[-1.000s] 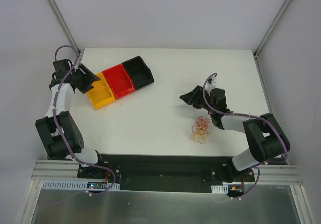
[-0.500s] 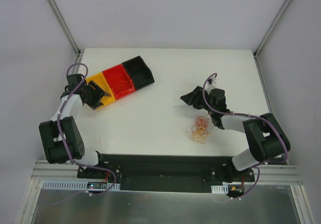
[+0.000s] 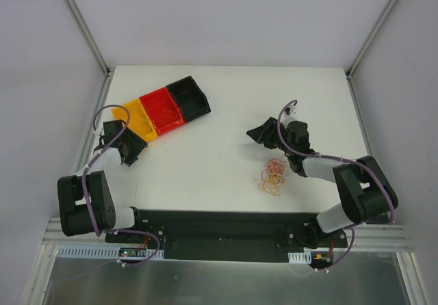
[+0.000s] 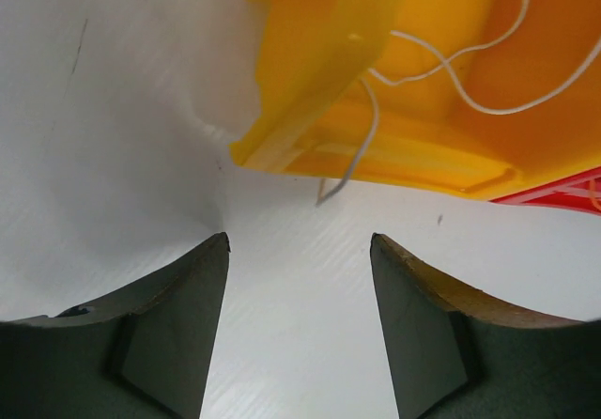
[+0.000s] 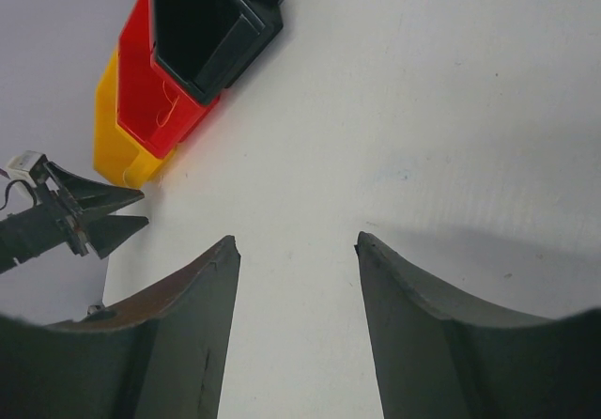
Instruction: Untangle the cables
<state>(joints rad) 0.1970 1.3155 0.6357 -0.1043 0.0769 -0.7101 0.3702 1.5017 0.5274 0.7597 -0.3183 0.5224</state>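
The yellow bin [image 4: 310, 71] looks glossy plastic; the white table [image 4: 122, 109] matt, smooth.

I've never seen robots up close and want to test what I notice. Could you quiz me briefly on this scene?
1. True or false: the cables lie loose on the table, held by no gripper.
2. Which is nearest the left gripper? A black compartment, B red compartment, C yellow compartment.
3. How many compartments does the tray have?
Key: 1 true; 2 C; 3 three.
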